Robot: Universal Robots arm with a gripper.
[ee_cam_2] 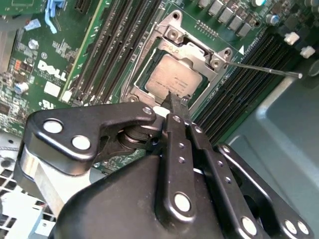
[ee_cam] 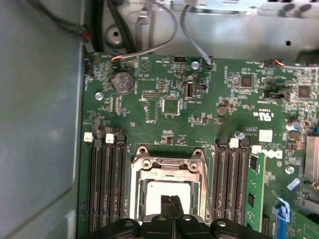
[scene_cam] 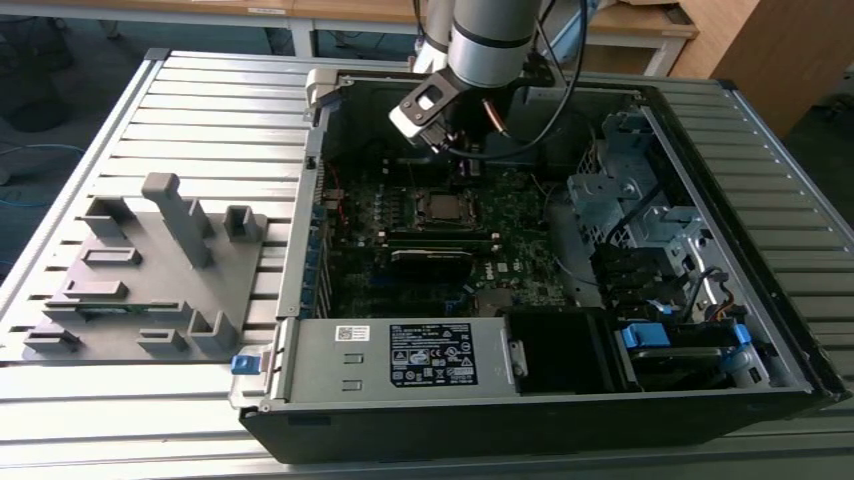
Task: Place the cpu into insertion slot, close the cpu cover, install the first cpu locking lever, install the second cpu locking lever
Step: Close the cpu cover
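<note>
The cpu lies flat in the insertion slot, its dull silver face up; it also shows in the first wrist view. The silver cpu cover lies down around it, its frame edge over the chip's rim. One thin locking lever sticks out from the socket corner over the memory slots. My gripper is shut with nothing between its fingers. Its tips hover just above the cpu face. In the exterior view the gripper hangs inside the case above the board.
Black memory slots flank the socket on both sides. The case's metal walls enclose the motherboard. A power supply box sits in front and drive cages at the exterior view's right. A grey fixture plate lies at its left.
</note>
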